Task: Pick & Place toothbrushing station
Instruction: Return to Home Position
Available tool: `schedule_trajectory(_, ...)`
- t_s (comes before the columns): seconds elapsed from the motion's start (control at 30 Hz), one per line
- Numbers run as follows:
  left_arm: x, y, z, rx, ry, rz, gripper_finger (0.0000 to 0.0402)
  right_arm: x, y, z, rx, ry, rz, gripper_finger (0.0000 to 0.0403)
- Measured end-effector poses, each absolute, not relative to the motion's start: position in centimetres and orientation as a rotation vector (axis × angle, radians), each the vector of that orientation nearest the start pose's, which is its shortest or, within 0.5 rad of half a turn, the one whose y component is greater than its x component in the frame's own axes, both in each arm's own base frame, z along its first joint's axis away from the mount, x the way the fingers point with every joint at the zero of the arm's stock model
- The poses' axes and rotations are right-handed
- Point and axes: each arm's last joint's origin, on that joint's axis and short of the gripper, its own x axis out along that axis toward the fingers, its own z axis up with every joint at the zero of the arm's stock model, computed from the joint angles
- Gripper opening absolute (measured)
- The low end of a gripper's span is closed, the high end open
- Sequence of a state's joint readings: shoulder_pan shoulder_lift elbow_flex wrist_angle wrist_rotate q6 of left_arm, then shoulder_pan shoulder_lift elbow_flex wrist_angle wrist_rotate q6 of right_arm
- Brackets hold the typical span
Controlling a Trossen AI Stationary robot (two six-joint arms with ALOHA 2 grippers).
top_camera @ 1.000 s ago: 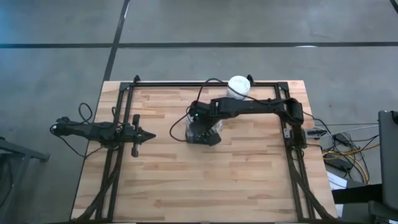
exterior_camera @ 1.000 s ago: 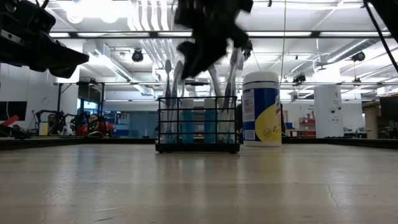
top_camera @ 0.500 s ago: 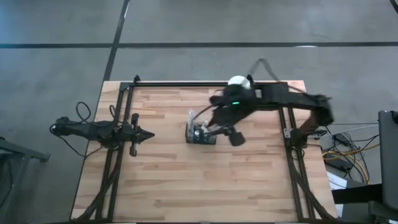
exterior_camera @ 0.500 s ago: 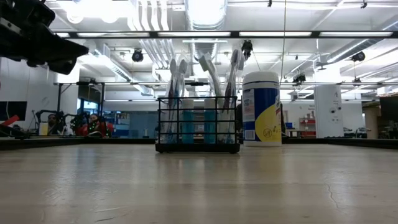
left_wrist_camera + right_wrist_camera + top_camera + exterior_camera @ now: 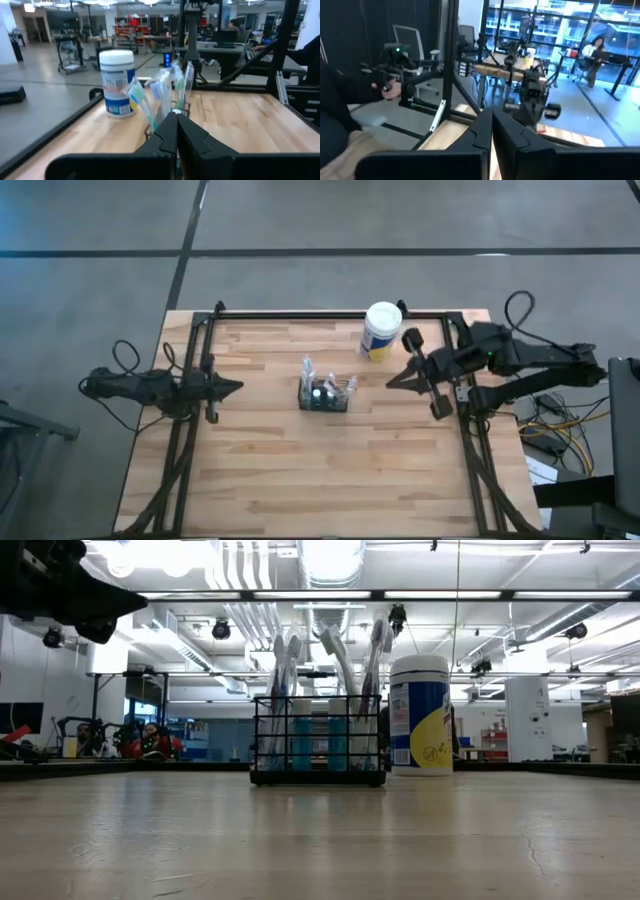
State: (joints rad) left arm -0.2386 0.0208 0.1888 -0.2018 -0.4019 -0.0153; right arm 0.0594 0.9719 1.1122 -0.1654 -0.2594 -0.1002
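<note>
Tabletop (image 5: 320,840) is filling the low view's bottom; at mid-frame the black wire-grid caddy (image 5: 318,772) is standing upright, holding toothbrushes (image 5: 340,655); the white canister (image 5: 420,715) is standing behind it, rightward; the left gripper (image 5: 239,388) and right gripper (image 5: 390,384) are hovering on either side of the caddy, fingers pressed together.

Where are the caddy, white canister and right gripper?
black mesh caddy (image 5: 318,778), low view, bottom rail of its front wall
white canister (image 5: 382,315), high view, top of its lid
right gripper (image 5: 390,384), high view, fingertips
</note>
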Motion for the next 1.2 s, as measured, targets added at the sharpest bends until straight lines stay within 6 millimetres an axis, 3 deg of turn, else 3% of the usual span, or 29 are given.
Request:
schedule_trajectory(0.23,7.7,-0.7,22.3,0.052,-0.026,0.165,0.0003,19.1,1.3,34.3,-0.016,0.007,0.288,0.0008)
schedule_trajectory(0.43,7.8,-1.1,23.4,0.171,-0.188,0.056,0.0003,18.5,1.3,29.2,-0.010,-0.056,0.290,0.0008)
schedule_trajectory(0.57,8.0,-1.1,23.1,0.200,-0.188,0.057,0.0007,17.7,1.3,27.3,0.017,-0.111,0.299,0.0008)
schedule_trajectory(0.87,8.0,-0.9,22.9,0.088,-0.179,0.151,0.0003,16.1,1.2,23.3,0.075,-0.197,0.298,0.0008)
schedule_trajectory(1.03,7.9,-0.7,22.9,0.101,-0.152,0.214,0.0002,15.0,0.5,21.8,0.076,-0.201,0.187,0.0008)
schedule_trajectory(1.2,7.0,-0.4,24.1,0.120,-0.117,0.229,0.0002,13.4,0.1,20.5,0.099,-0.241,0.166,0.0008)
